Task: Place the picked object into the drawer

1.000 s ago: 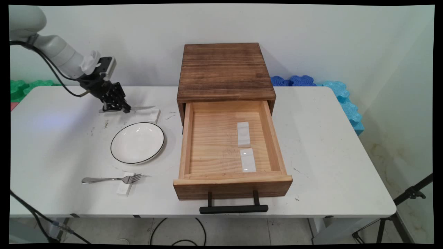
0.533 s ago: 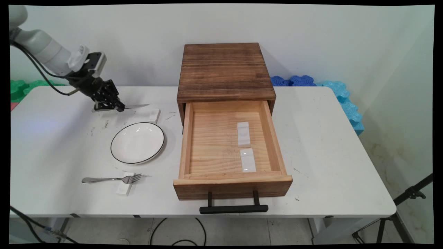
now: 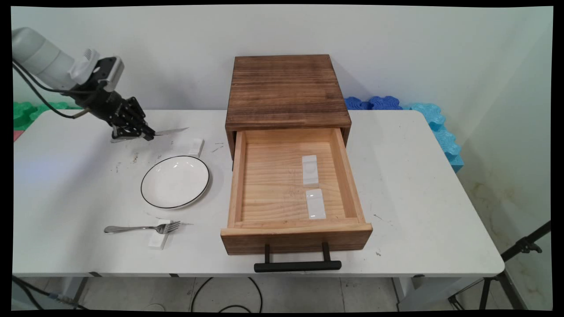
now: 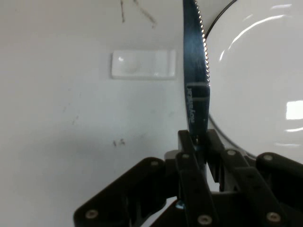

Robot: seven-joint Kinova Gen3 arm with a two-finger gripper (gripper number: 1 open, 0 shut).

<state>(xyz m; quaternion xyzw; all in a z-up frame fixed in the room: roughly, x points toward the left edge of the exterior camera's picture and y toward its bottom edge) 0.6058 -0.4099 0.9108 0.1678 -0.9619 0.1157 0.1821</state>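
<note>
The arm enters from the upper left, angled down toward the table (image 3: pixel 66 185). The gripper (image 3: pixel 142 133) is clamped on a serrated knife (image 3: pixel 169 131) held level above the table, blade pointing right. A white rest block (image 3: pixel 196 146) lies just below the blade tip. Nearer the camera sit a white plate (image 3: pixel 175 181) and a fork (image 3: pixel 143 228). Right of these stands the wooden cabinet (image 3: pixel 286 90), its drawer (image 3: pixel 295 189) pulled open.
</note>
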